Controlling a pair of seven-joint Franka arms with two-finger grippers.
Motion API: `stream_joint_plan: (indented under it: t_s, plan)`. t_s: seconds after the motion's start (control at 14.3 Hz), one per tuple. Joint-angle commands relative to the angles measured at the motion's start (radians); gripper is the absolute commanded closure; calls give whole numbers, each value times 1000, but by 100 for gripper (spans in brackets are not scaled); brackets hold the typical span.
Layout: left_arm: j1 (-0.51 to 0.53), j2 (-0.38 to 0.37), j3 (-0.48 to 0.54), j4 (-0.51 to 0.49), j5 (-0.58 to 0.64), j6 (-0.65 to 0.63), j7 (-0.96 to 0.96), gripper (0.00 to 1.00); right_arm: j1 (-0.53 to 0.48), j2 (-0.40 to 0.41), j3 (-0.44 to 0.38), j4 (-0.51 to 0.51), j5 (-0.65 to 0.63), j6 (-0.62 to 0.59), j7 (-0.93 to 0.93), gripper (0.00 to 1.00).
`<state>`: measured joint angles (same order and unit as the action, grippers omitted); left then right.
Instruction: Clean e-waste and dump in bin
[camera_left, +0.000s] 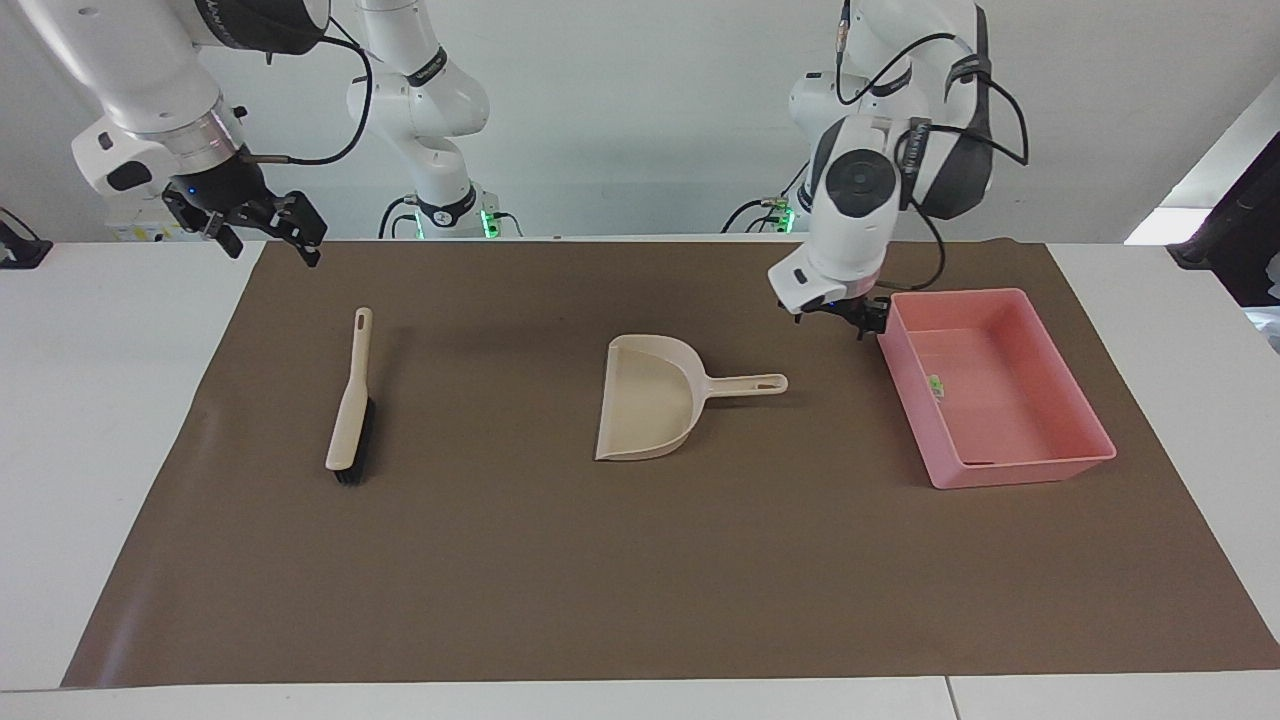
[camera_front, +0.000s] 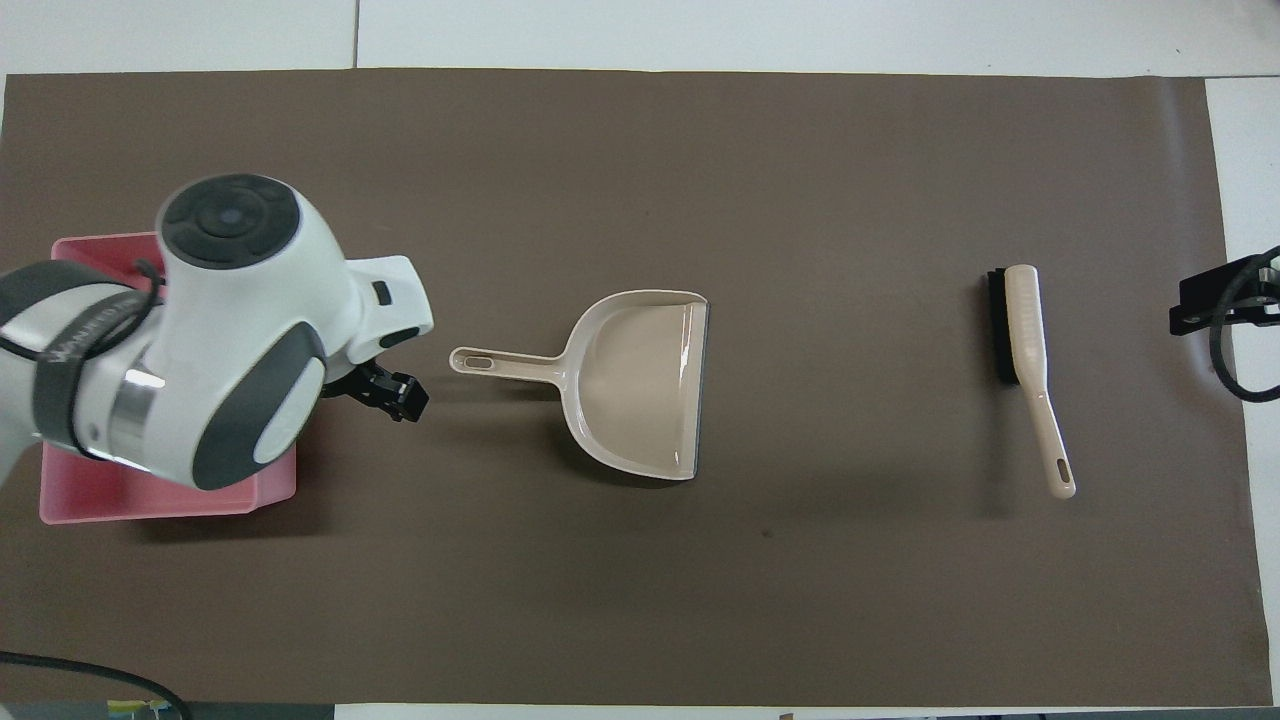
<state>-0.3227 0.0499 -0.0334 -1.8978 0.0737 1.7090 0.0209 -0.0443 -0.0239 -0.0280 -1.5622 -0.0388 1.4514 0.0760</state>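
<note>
Facing view shows the left gripper (camera_left: 862, 318) up in the air beside the bin (camera_left: 1040, 464), over the mat (camera_left: 640, 580) between the bin and the dustpan (camera_left: 645, 400), its fingers spread and holding nothing. Inside the bin lies the white e-waste block (camera_left: 935, 384) (green bits showing); the smaller dark piece cannot be made out. The dustpan rests flat mid-mat, apart from both grippers. The brush (camera_left: 351, 410) lies toward the right arm's end, where the right gripper (camera_left: 268, 222) waits released above the mat's edge.
</note>
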Motion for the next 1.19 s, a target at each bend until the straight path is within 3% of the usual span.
stream_joint_plan:
  t_s: [0.0, 0.35, 0.63, 1.12]
  plan:
    - [118, -44, -6, 26, -72, -19, -44, 0, -16, -11, 10, -19, 16, 18, -19, 0]
    - [243, -48, -5, 178, -120, -51, -33, 0, -6, -8, 11, -15, -13, 38, -25, 0]
    - [303, -31, -5, 351, -120, -156, -27, 0, -8, -8, 11, -15, -10, 38, -25, 0]
    - [340, -33, -6, 379, -117, -212, 45, 0, -16, -8, 11, -15, 0, 38, -24, 0]
